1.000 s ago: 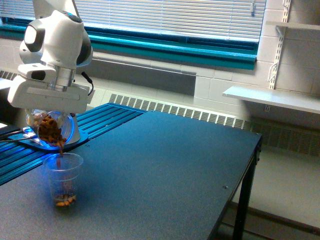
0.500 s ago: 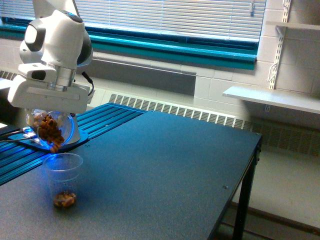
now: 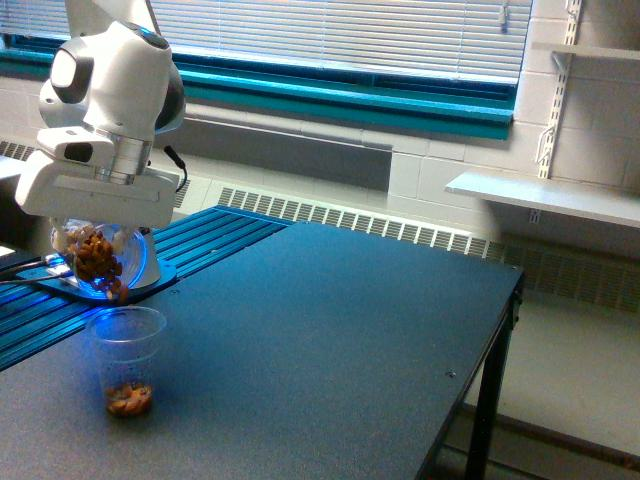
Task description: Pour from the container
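Your container (image 3: pixel 100 258) hangs tilted at the left edge of the frame, clamped in the gripper (image 3: pixel 97 240), with most of its brown pieces (image 3: pixel 95 255) inside. Directly below, apart from it, the ridged cup (image 3: pixel 126 358) on the worktop (image 3: pixel 320 330) holds only a thin layer. You are partway: much remains to pour.
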`<control>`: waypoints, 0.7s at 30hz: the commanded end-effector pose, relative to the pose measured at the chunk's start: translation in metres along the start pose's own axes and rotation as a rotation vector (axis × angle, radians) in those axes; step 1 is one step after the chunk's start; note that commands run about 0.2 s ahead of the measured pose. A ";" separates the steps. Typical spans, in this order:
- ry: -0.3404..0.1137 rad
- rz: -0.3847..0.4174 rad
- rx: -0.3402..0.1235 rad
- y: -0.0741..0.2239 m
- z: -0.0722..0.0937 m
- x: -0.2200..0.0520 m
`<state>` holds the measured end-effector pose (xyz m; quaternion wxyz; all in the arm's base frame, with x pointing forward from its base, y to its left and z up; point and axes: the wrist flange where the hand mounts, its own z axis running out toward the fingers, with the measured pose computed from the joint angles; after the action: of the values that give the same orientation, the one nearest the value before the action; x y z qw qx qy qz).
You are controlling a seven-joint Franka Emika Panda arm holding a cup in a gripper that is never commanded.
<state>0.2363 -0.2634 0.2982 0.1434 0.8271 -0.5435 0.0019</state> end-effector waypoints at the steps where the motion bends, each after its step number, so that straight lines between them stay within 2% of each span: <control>1: 0.008 -0.009 -0.009 -0.002 -0.003 0.003; 21: 0.003 -0.036 -0.030 -0.007 -0.005 0.004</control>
<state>0.2395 -0.2621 0.2986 0.1493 0.8298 -0.5377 -0.0073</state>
